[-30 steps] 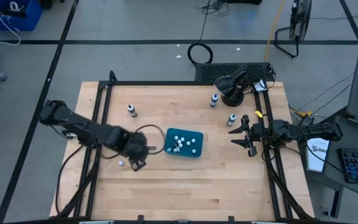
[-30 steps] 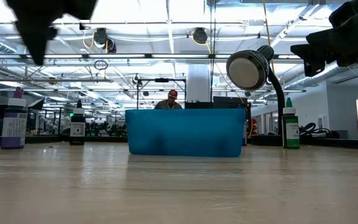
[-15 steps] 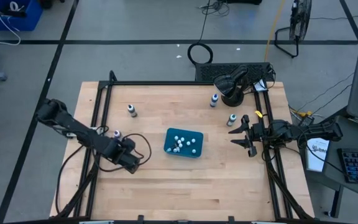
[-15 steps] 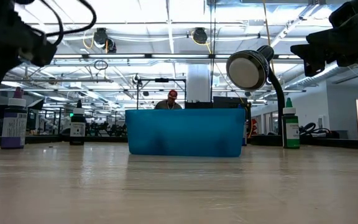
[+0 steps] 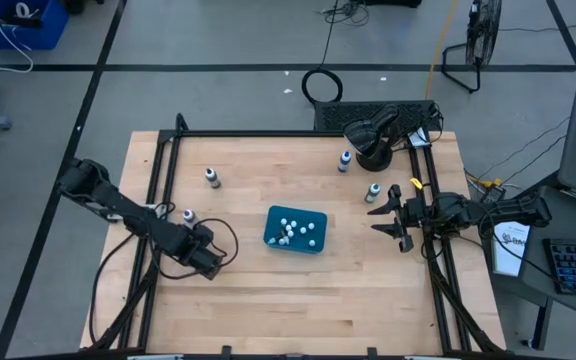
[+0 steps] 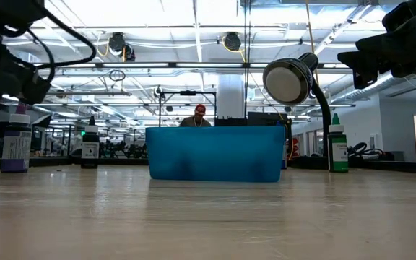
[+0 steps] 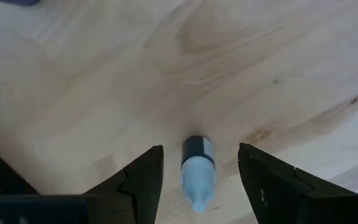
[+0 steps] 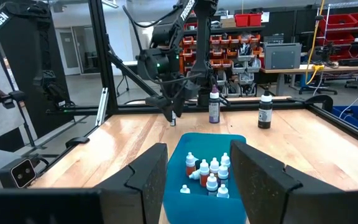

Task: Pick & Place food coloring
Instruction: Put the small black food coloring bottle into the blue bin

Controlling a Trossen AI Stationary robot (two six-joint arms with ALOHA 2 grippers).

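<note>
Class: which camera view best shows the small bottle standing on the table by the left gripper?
The left wrist view: the small bottle stands between the open left gripper fingers, untouched. The other views do not show it.

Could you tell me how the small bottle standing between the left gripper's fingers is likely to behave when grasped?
The small bottle stands upright on the bare wooden table, so it may tip over if nudged. Being tiny, it is probably light. Its round, smooth-looking body could slip between the open left gripper.
</note>
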